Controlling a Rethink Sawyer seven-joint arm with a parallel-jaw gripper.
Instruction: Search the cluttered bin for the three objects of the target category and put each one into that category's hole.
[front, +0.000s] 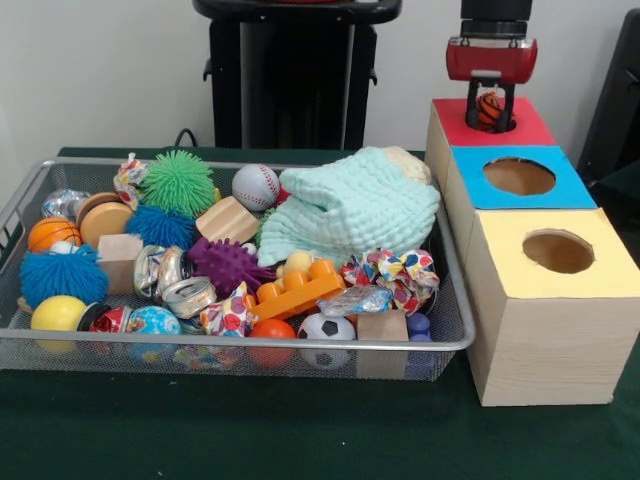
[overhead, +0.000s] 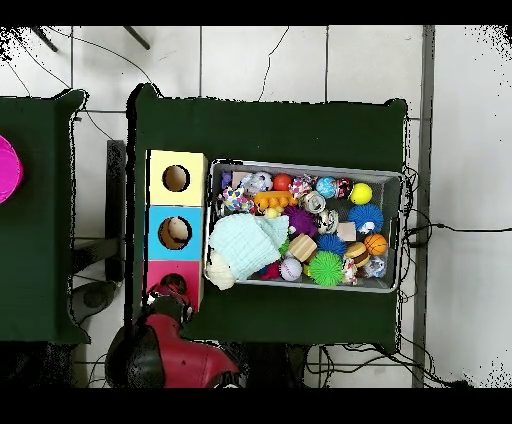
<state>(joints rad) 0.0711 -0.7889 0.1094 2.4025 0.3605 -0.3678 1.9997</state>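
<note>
My gripper (front: 490, 105) hangs right over the round hole (front: 512, 126) of the red-topped box (front: 535, 128), at the far end of the row of boxes. Its two dark fingers (front: 473, 102) are shut on a small orange plush toy (front: 489, 109) with dark markings, held at the hole's mouth. In the overhead view the gripper (overhead: 170, 293) covers most of that hole (overhead: 175, 282). The wire mesh bin (front: 250, 343) lies to the left, full of clutter. A pale tan soft thing (front: 405, 160) peeks from behind the cloth; I cannot tell what it is.
The blue-topped box (front: 570, 190) and the yellow-topped box (front: 600, 270) stand in line nearer the camera. A mint cloth (front: 350, 205) covers the bin's right part. A baseball (front: 255, 186), a green spiky ball (front: 178, 182), an orange brick (front: 295, 290) and several balls fill the rest.
</note>
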